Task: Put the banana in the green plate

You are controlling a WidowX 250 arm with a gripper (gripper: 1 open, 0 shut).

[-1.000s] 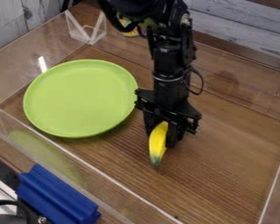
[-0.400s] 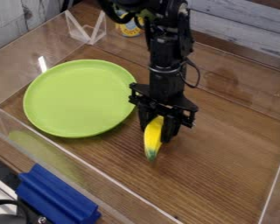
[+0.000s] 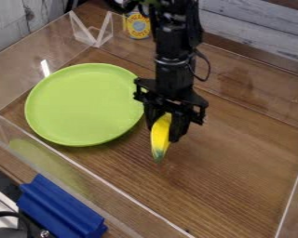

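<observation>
The banana [image 3: 159, 139] is small, yellow with a greenish tip, and hangs tip-down above the wooden table just right of the green plate [image 3: 79, 102]. My gripper [image 3: 167, 117] is shut on the banana, gripping its upper end from above. The green plate lies flat on the table to the left, wide and lime-coloured, with nothing on it. The black arm rises straight up from the gripper toward the top of the view.
A clear plastic wall [image 3: 64, 177] borders the table at the front left. A blue object [image 3: 59, 216] sits below it at the bottom left. A clear stand [image 3: 94, 32] and a yellow object [image 3: 138, 25] are at the back.
The gripper has lifted the banana off the table and shifted it slightly left, toward the plate's edge. The plate has not moved.
</observation>
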